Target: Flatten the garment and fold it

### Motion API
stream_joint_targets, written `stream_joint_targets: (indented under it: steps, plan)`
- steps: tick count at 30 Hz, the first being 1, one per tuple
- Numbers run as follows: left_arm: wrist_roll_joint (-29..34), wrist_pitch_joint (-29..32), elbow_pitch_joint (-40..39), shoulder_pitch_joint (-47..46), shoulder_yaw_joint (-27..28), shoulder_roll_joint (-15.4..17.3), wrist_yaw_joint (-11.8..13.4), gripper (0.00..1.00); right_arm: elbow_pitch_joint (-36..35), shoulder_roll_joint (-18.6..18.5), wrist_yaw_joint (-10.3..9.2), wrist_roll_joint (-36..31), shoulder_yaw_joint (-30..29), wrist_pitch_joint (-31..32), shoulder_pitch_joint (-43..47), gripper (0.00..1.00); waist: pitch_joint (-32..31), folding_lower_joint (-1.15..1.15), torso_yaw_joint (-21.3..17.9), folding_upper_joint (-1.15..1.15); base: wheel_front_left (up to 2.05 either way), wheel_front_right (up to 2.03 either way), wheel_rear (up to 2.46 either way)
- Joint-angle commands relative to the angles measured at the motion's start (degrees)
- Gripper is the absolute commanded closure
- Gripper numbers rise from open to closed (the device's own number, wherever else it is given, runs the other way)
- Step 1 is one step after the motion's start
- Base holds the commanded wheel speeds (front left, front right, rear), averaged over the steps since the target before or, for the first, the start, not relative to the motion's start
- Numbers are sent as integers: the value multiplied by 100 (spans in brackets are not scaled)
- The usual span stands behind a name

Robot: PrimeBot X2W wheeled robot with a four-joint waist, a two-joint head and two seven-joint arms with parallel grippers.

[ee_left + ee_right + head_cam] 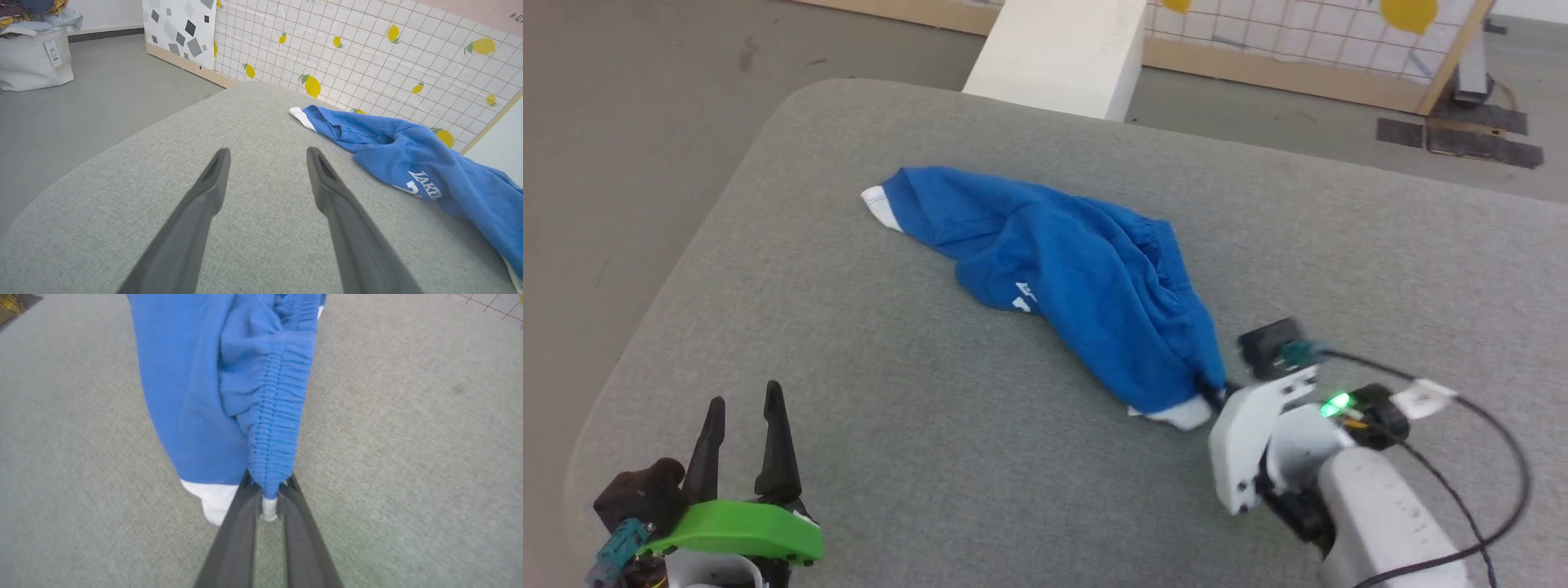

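Now your right fingers [235,539] pinch shut on the soft, floppy garment [1086,286] at its stretchy waistband [273,428], so grab another edge with your wide-open left fingers [204,200].

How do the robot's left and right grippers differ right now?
The left gripper has its fingers spread wide with nothing between them; the right gripper has its fingers pinched on the garment at the gathered waistband. The left gripper sits apart from the garment, at the near left of the grey surface; the right gripper touches the garment's near end. The left gripper's mount is green, the right gripper's white. Both have two long dark fingers.
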Motion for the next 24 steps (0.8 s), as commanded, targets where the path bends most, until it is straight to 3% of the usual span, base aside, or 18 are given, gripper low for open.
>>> stream_joint_targets:
  steps: [1,5,12,18,19,20,21,24]
  plan:
    - [104,-21,24,-85,31,-54,-65,0,-148,-11,-9,141,-181,-160,-84,100,-71,0,-126,0,0,0,0]
    - [186,-21,84,-70,59,-114,-137,0,-574,-11,-9,270,-999,-363,60,100,-180,0,-321,0,0,0,0]
    - [286,-21,210,-98,-39,-183,-235,0,-1099,-11,-9,-118,-3188,-133,805,100,-334,0,-509,0,0,0,0]
    - [269,-21,388,-90,-120,-159,-292,0,-916,-11,-9,48,-3906,35,1370,100,-374,0,-614,0,0,0,0]
    - [259,-21,424,-89,-134,-150,-299,0,-883,-11,-9,145,-3915,-30,1381,89,-376,0,-637,0,0,0,0]
    - [240,-19,457,-90,-158,-153,-307,0,-842,-11,-9,304,-3917,-132,1380,31,-385,0,-659,0,0,0,0]
    - [220,-9,475,-96,-179,-159,-312,0,-798,-11,-9,505,-3938,-240,1356,0,-396,0,-674,0,0,0,0]
    - [123,78,492,-169,-272,-184,-333,0,-756,-11,-9,935,-3927,-730,1293,0,-431,0,-738,0,0,0,0]
